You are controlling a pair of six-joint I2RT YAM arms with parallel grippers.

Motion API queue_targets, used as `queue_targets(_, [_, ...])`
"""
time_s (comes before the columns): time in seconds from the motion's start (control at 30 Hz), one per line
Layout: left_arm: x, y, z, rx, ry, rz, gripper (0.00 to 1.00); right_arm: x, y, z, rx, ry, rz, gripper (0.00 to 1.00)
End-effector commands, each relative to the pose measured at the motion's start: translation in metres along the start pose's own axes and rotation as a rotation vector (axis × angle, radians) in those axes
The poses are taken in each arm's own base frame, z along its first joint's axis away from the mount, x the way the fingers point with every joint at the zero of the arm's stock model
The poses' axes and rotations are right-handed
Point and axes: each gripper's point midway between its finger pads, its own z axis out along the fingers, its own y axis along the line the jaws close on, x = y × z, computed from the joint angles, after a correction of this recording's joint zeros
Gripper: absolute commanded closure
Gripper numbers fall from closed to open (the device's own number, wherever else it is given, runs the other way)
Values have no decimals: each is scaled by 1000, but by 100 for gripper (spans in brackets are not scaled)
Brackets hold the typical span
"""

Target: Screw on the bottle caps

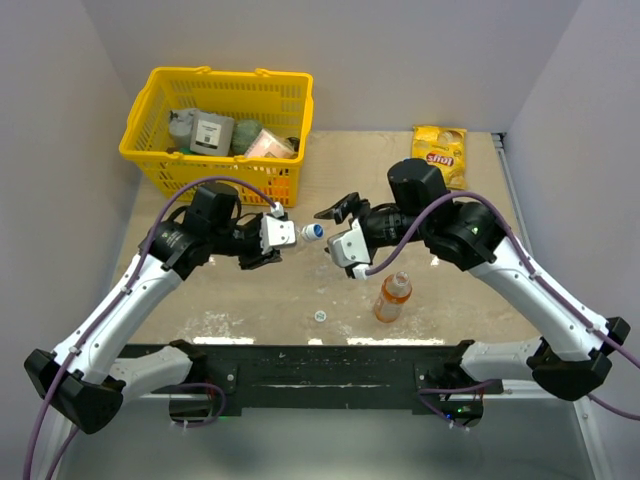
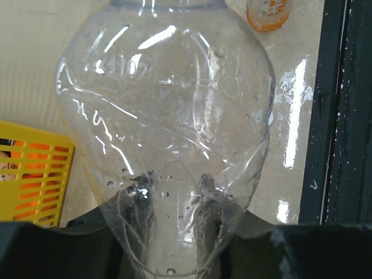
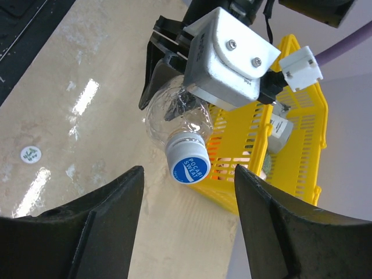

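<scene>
Left arm angled inward, left hand (image 1: 272, 238) clamped on clear bottle (image 2: 168, 116), held sideways above counter (image 1: 250, 300), neck pointing right. Blue cap (image 3: 190, 164) on neck. Right hand (image 1: 335, 230) faces it, fingers spread either side of cap, not touching. Yellow basket (image 1: 160, 160) back left; whitish cap (image 1: 320, 316) lies near front; orange bottle (image 1: 392, 297) upright; chip bag (image 1: 440, 152) back right. Grey walls.

Blue cap (image 3: 188, 164), on the clear bottle (image 3: 168, 116): "POCARI SWEAT" in white lettering.
Yellow packet (image 1: 441, 153), far right of the tabletop (image 1: 250, 300): red "Lay's" logo.
Orange bottle (image 2: 268, 13): label print cropped, not readable.
Whitish cap (image 3: 30, 154), loose on the tabletop: green mark, illegible.
</scene>
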Motion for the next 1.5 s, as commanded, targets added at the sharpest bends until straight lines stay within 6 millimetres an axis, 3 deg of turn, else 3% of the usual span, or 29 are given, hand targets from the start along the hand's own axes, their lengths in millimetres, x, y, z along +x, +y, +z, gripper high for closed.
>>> queue_targets(0.0, [-18,5,-11,-12,-43,70,100,-9,-9,-3,6,-6,-97,35])
queue_targets(0.63, [-18,13,-15,-43,-20,142,100,-10,1,18,-90,-29,-183,58])
queue_targets(0.73, [-18,14,-15,-48,-20,148,100,-10,2,21,-102,-27,-182,68])
queue_targets(0.83, [-21,20,-17,-78,-28,157,100,-3,3,26,-113,-9,-140,85])
queue_targets(0.87, [-22,23,-20,-102,-24,160,100,-1,5,29,-108,-5,-51,100])
queue_targets(0.9, [-23,29,-19,-135,-30,167,100,-3,-7,33,-52,-15,-8,100])
queue_targets(1.03, [-24,76,-32,-410,-23,123,100,-4,-17,50,-38,-14,333,100])
queue_targets(1.07, [-23,91,-46,-532,-10,105,100,-5,-18,53,-31,-17,505,100])
queue_targets(1.1, [-32,106,-53,-628,-51,126,100,-8,-34,58,5,-52,580,100])
queue_targets(1.2, [-48,129,-86,-875,-120,163,100,-3,-56,65,49,-114,892,100])
queue_targets(1.23, [-57,126,-88,-902,-149,193,100,-3,-60,66,53,-129,946,100])
queue_targets(1.27, [-50,125,-93,-961,-107,252,100,-2,-67,62,52,-157,1054,100])
queue_targets(1.3, [-67,128,-106,-1052,-166,302,100,0,-74,63,58,-184,1103,100])
queue_targets(1.33, [-78,119,-103,-1073,-190,353,100,5,-76,67,45,-196,1156,100])
queue_targets(1.37, [-64,119,-101,-1122,-86,453,100,9,-77,64,23,-220,1262,100])
queue_targets(1.4, [-75,121,-110,-1195,-108,505,100,8,-85,63,19,-265,1286,100])
queue_targets(1.43, [-77,118,-106,-1213,-78,570,100,10,-87,65,1,-288,1332,100])
queue_targets(1.47, [-58,118,-92,-1217,79,722,100,9,-85,62,-46,-313,1422,100])
